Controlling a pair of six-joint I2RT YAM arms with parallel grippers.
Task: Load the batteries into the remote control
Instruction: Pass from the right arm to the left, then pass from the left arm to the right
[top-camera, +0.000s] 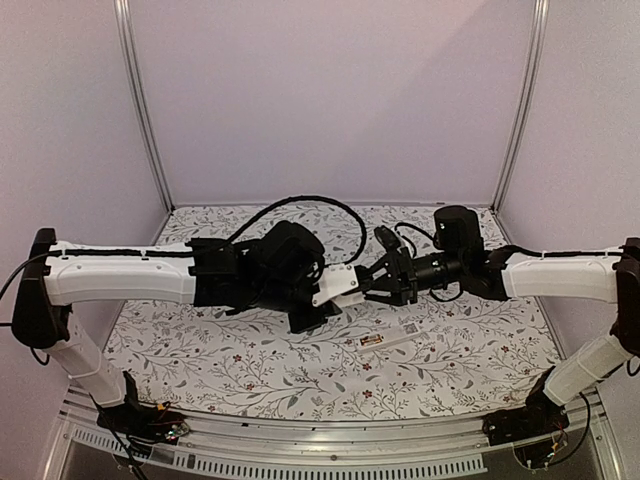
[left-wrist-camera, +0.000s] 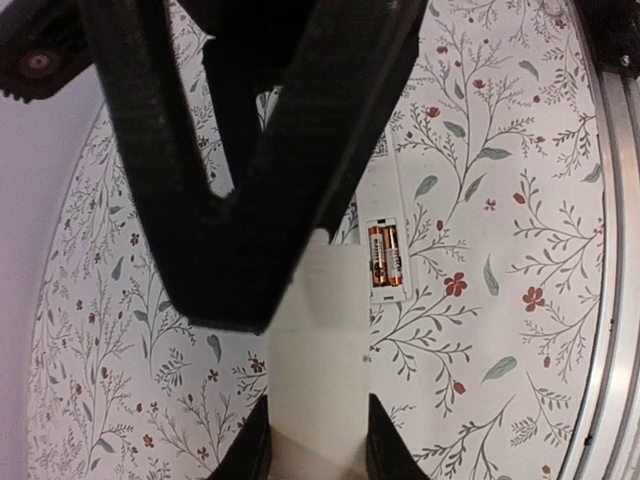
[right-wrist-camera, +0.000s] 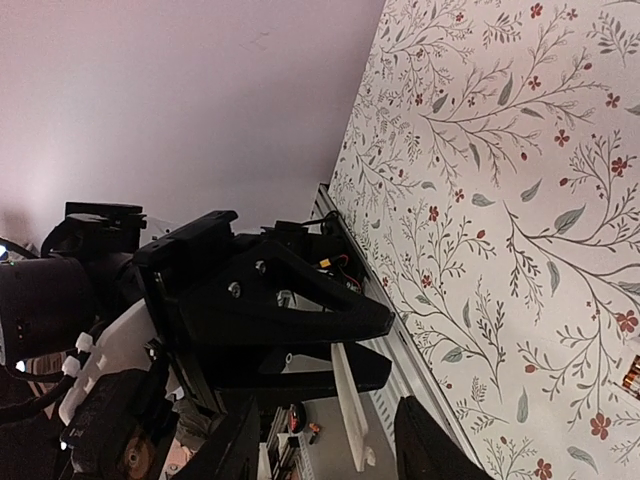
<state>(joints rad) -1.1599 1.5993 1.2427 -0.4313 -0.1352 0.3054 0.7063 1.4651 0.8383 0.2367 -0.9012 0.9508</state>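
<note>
Holding white cover (left-wrist-camera: 318, 350) tight in left gripper (left-wrist-camera: 320, 455), right gripper (top-camera: 375, 283) half wide around it; batteries (left-wrist-camera: 385, 255) already seated in remote (top-camera: 405, 335), 5 o'clock from grippers in top view; cover not yet fitted.

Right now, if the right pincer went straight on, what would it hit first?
Most likely the white cover held by the left pincer; it sits just ahead, between the fingers of the right pincer, though depth is unclear.

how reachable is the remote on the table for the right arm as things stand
Probably yes: the remote lies in the open on the table, below the right gripper. But that gripper is raised, its jaws around the white panel the left gripper holds, so it must back off first.
</note>
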